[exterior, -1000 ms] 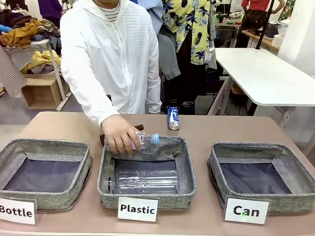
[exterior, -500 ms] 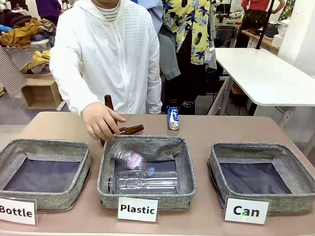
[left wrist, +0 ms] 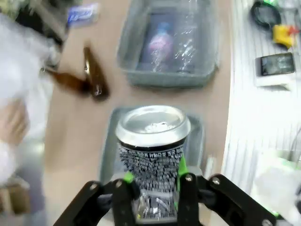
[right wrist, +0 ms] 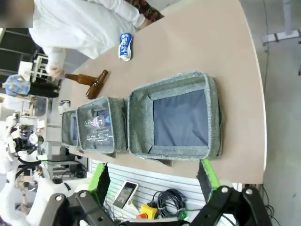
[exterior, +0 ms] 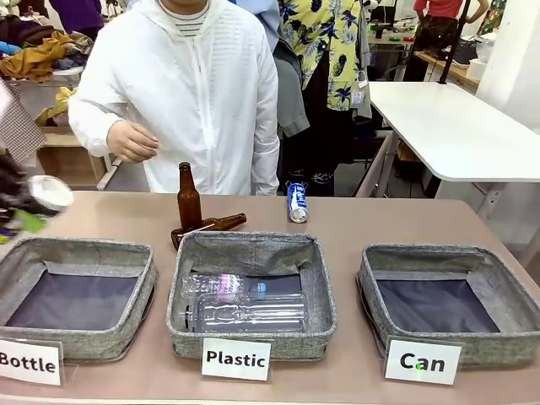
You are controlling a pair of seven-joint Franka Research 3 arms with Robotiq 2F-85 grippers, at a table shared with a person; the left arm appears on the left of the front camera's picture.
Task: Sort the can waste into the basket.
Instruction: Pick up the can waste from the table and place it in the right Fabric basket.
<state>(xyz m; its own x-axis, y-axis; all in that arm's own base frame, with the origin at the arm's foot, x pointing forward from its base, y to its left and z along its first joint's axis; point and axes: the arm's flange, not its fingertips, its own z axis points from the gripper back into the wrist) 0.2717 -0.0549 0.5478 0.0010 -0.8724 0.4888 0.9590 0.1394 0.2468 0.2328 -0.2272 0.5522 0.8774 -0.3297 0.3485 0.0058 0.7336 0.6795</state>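
Left gripper: jaws pinched on the black can. The green pads press its lower body from both sides. The can stands upright in the grip with its silver top towards the wrist camera.
Right gripper: jaws spread wide, holding and touching nothing.

Left wrist view: the black can has fine pale print on its body and an unopened pull-tab lid. Below it lies the Bottle basket. Beyond that is the Plastic basket with clear bottles inside.

Front view: the left gripper and can appear as a blur at the far left edge. They are above table height and over the Bottle basket's left part. This view gives the card lettering, which the wrist views do not. It also shows one brown bottle upright and another lying just behind the Plastic basket. The person's hand is raised off the table.

Right wrist view: the Can basket is seen from above, with only its dark bottom showing inside.

The blue-and-white can lies on its side on the far part of the table. It is behind the right part of the Plastic basket and touches no basket.
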